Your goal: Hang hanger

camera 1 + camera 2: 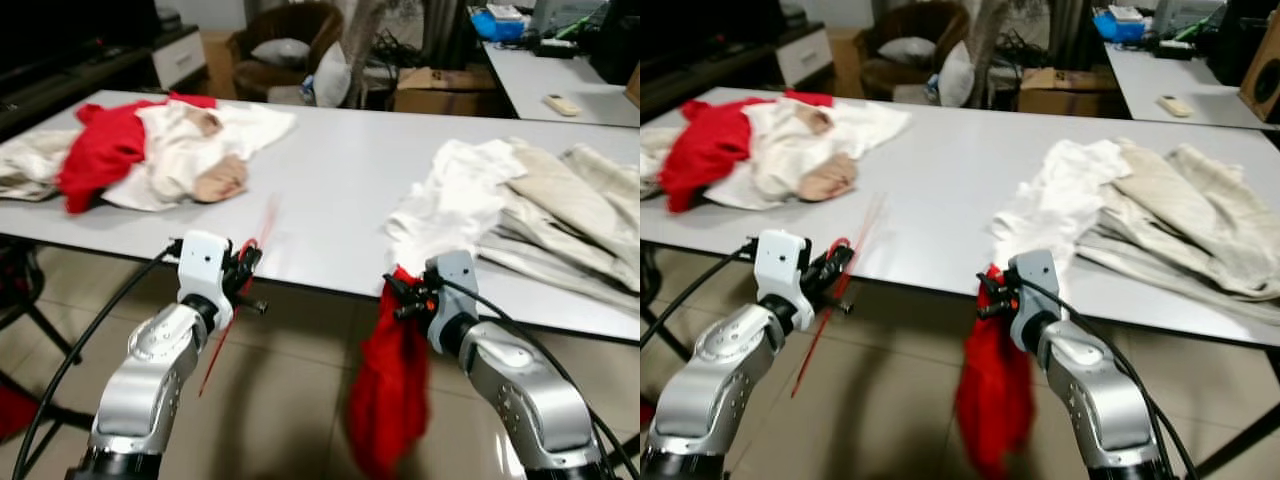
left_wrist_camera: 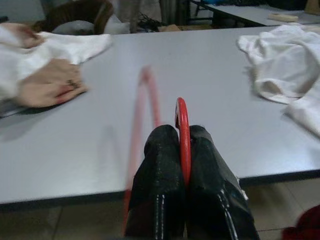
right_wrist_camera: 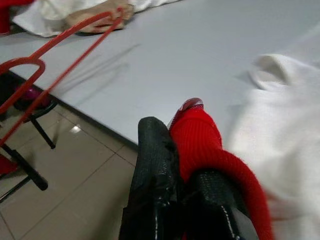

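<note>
Black fingers of the left gripper (image 2: pixel 183 145) are clamped on the red hanger (image 2: pixel 182 125) (its hook), held at the near edge of the grey table (image 1: pixel 350 190). At the same edge, the right gripper (image 3: pixel 182 150) grips a red garment (image 1: pixel 388 400) that hangs toward the floor beside a white cloth (image 1: pixel 450 200).

glossy red hanger (image 2: pixel 182 131), matt table (image 1: pixel 360 190)

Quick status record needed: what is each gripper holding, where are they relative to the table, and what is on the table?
left gripper: shut on the red hanger, at the table's near edge
right gripper: shut on a red garment that hangs toward the floor
table: grey, in front of both grippers
on table, left: pile of red and white clothes
on table, right: pile of white and beige clothes
</note>
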You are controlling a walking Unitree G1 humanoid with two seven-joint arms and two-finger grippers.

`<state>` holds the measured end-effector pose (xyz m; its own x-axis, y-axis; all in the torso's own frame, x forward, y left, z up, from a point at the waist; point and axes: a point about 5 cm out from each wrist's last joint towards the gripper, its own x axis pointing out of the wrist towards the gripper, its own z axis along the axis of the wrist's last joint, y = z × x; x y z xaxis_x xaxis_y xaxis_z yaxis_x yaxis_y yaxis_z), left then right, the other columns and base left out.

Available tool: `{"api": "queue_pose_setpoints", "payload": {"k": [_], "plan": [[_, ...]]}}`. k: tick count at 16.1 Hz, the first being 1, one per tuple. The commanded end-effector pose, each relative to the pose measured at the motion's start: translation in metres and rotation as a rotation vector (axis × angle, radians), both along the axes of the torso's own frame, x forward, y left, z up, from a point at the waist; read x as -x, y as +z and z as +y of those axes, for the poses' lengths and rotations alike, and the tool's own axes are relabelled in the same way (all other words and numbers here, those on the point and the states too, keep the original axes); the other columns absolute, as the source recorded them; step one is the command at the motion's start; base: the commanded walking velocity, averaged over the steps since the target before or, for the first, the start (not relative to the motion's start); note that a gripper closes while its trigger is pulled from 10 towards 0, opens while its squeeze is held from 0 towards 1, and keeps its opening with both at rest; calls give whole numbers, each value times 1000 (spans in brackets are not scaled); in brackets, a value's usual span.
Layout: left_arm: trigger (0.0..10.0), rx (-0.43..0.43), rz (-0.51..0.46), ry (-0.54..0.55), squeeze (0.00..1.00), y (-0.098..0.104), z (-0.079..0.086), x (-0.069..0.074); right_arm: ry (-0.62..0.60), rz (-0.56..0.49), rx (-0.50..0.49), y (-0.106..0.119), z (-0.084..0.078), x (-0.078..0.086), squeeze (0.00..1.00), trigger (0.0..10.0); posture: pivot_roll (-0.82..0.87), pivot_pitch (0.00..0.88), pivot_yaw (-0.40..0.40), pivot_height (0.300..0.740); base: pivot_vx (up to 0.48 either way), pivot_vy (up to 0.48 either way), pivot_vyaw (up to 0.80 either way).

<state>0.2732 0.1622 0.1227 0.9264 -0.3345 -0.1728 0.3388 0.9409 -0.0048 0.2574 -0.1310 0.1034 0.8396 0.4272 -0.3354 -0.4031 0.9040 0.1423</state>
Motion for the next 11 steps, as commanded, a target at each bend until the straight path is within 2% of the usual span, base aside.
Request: {"api": "queue_pose_setpoints", "payload": {"k": [1, 3, 5, 9, 10, 11], "plan": [[10000, -22, 17, 27, 0, -2, 9, 0, 40, -40, -23, 8, 9, -2, 0, 10000, -65, 0, 30, 740, 0, 480, 0], [10000, -32, 22, 42, 0, -4, 12, -3, 58, -48, -9, 8, 7, -2, 0, 10000, -80, 0, 41, 740, 0, 442, 0], [10000, -30, 14, 50, 0, -2, 13, -6, 104, -54, 17, 12, 6, -2, 0, 10000, -89, 0, 46, 740, 0, 0, 0], [10000, -43, 1, 58, 0, 2, 18, -9, 286, -57, -51, 32, 15, 3, 0, 10000, -81, 0, 39, 740, 0, 0, 0], [10000, -54, -9, 83, 0, 4, 25, -8, 439, -92, -56, 49, 20, 9, 0, 10000, -79, 0, 36, 740, 0, 0, 0], [10000, -56, -12, 85, 0, 4, 26, -8, 466, -100, -57, 53, 20, 10, 0, 10000, -78, 0, 33, 740, 0, 0, 0]]}}
